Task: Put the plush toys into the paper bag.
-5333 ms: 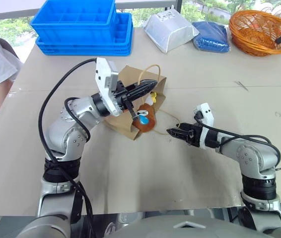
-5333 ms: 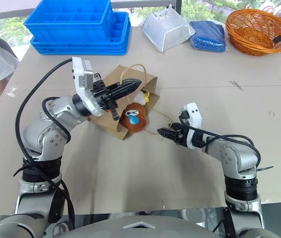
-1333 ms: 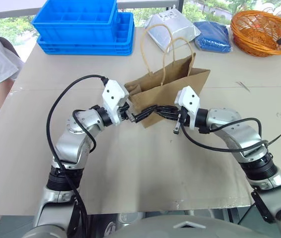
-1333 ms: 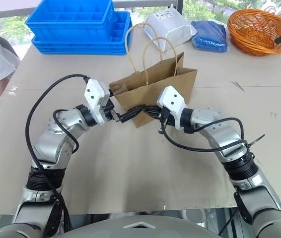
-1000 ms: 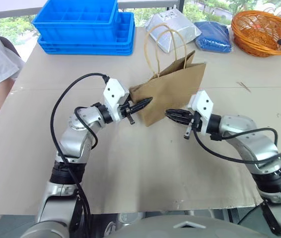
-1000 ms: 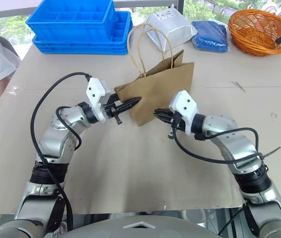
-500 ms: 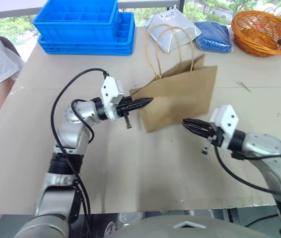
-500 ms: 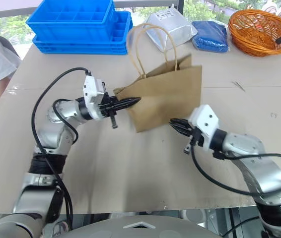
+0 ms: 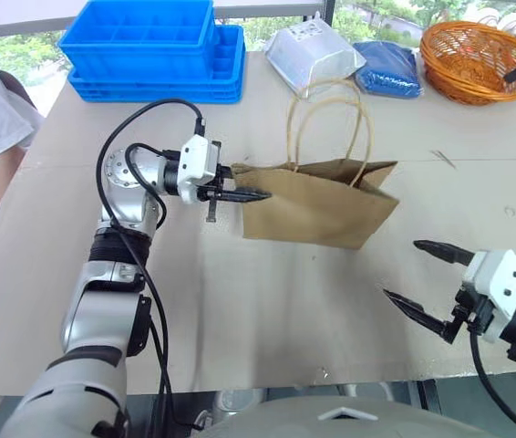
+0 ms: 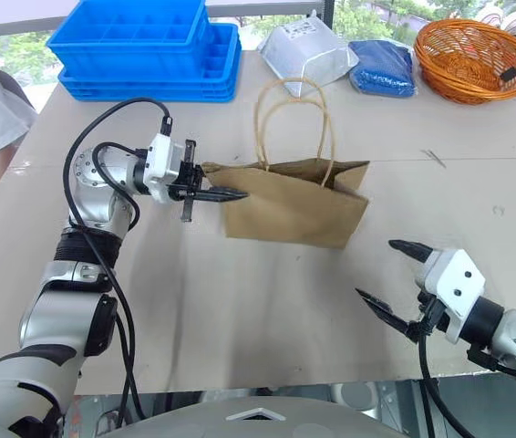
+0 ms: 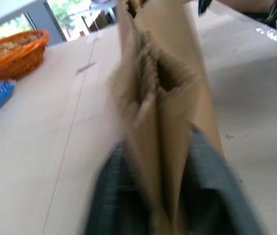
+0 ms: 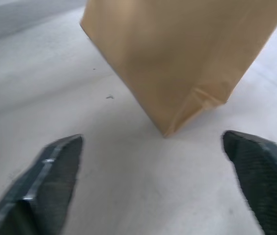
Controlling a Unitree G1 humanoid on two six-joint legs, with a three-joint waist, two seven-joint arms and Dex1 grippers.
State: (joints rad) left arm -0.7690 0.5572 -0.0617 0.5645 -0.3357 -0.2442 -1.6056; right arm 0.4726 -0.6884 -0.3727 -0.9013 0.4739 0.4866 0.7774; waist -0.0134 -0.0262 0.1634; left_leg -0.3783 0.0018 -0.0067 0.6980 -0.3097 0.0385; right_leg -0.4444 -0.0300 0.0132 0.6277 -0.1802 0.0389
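On the table (image 9: 240,310) stands the paper bag (image 9: 317,205), its left edge pinched by the left gripper (image 9: 240,193); the right gripper (image 9: 419,278), spread wide, sits near it.

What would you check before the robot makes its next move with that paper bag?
1. Paper bag upright on the table, handles up: ok.
2. Left gripper holding the bag's edge: ok; the left wrist view shows paper between its jaws.
3. Right gripper clear of the bag: ok, jaws wide open and apart from it.
4. Plush toys inside the bag: cannot tell; the bag's inside is hidden.
5. Bag will stand alone once released: cannot tell.
6. Orange basket and blue crates out of the way: ok, at the far edge.
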